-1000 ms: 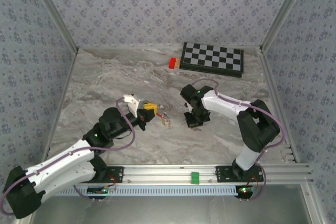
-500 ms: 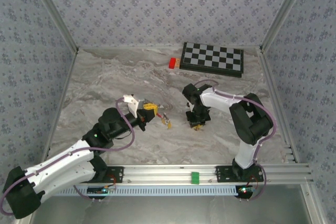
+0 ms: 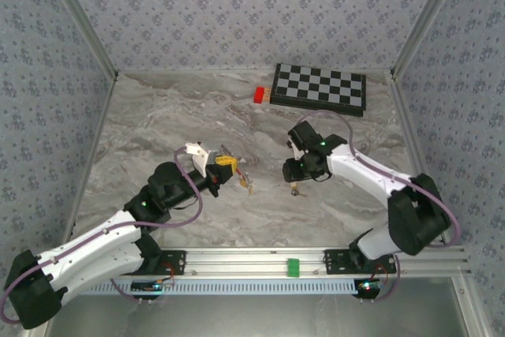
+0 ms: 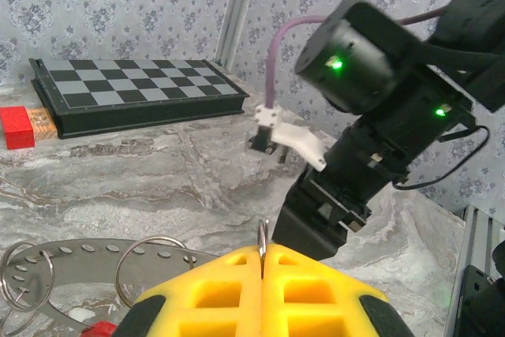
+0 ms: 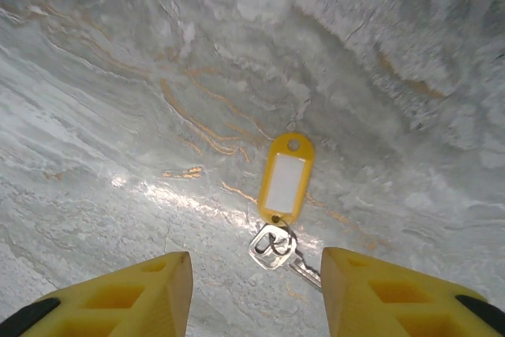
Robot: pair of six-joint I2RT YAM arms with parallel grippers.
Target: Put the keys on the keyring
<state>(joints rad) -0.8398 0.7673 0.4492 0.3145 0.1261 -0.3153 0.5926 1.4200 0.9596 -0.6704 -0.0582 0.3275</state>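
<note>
Left tool [image 3: 223,168]: pads pressed fully together. In the left wrist view a thin metal sliver stands up from the seam between them. I judge this to be part of the keyring [image 4: 79,262], whose grey loop and small split rings hang just left of the pads, with the red section at the bottom edge.

Right tool [image 5: 256,290]: fingers partly apart, holding nothing. It hovers just above one key [image 5: 282,207], which lies flat on the counter [image 3: 158,128] with its yellow tag pointing far. From above, this key sits right of centre, apart from the keyring at the left tool.

Risks, as I judge them:
- The key lies flat on a smooth surface. Fingers closing on it may skate it sideways or pinch only the tag, leaving the metal dangling at a bad angle for threading.
- The left tool holds only a thin edge of ring. A push from the other arm could twist it or pull it loose.
- The two arms work close together mid-counter, so a knock between the wrists is possible.

Surface: grey marble pattern with orange veins, glossy, with some glare near the key.

Room: blue floral wallpaper on three sides and aluminium corner posts. A folded chessboard [image 3: 319,89] and a red block [image 3: 259,95] sit at the far wall. A rail runs along the near edge.
</note>
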